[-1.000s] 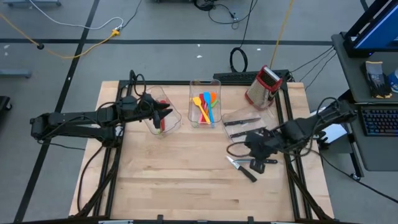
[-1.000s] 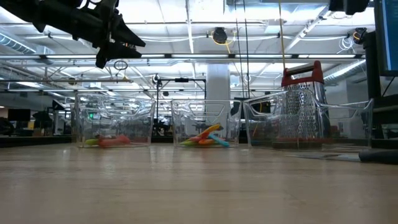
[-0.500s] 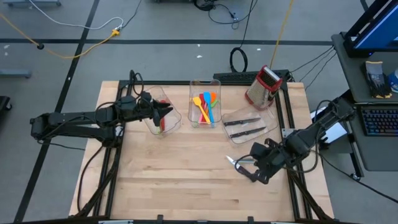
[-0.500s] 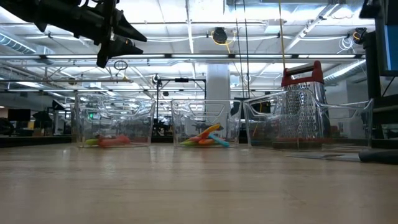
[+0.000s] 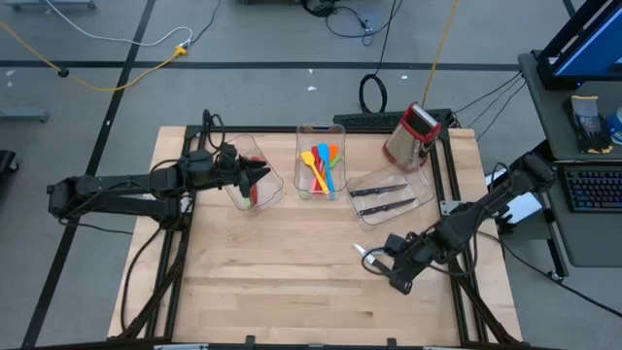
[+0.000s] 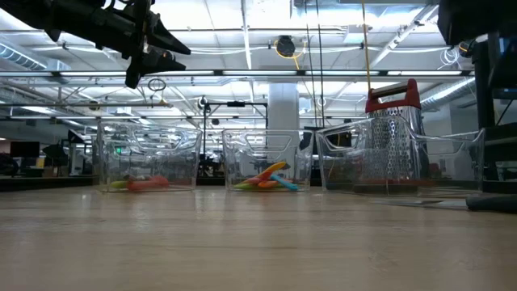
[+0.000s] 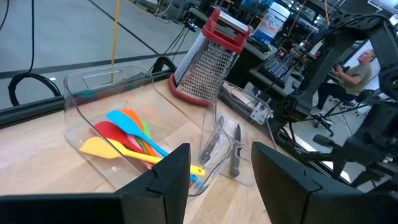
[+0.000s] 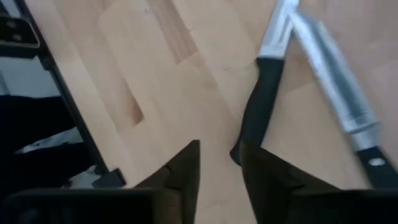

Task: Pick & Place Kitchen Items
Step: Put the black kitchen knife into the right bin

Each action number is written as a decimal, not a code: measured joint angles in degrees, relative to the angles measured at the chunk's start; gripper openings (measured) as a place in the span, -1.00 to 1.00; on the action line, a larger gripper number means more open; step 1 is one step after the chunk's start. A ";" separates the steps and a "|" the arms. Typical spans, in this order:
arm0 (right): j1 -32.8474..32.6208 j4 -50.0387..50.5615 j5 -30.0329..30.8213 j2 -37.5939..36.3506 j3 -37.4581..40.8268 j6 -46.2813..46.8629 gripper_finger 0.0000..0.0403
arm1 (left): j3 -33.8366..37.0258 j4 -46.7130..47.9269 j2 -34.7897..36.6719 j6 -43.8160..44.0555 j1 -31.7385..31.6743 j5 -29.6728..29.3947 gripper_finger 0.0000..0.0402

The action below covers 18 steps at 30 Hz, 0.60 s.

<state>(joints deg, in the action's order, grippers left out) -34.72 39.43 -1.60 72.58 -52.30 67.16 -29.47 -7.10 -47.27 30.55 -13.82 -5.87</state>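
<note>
Down near the table's front right corner, the right gripper sits low over the wood, its dark fingers slightly parted with only bare board in the gap, holding nothing. Just ahead of its tips two knives lie crossed on the surface: smooth black handles, bright steel blades, one cut off at the picture's edge. From above the arm hides most of them.

Broad bare planking stretches across the whole front and the front left corner. The back edge is crowded. Three clear plastic bins stand in a row there. The left bin holds a red and a green utensil, hard to make out through the glare. The middle bin carries flat, flexible-looking spatulas in orange, red, blue and yellow. The right bin holds two more black-handled knives. A perforated metal box grater with a red top stands at the back right corner.

The left gripper hangs above the left bin, jaws partway apart and empty.
</note>
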 joint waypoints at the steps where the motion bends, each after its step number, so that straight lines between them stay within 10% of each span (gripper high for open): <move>1: 0.00 -1.32 -0.48 0.00 1.00 0.01 -0.41 | 0.00 0.03 0.00 -0.06 0.00 0.00 -0.13; 18: 0.00 -6.59 -1.69 3.47 5.40 -0.57 -0.14 | 0.00 0.05 0.00 -1.88 0.04 -0.04 -0.13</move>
<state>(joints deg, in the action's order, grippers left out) -34.72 32.84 -3.29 76.04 -46.89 66.60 -29.47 -7.05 -47.27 28.67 -13.78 -5.91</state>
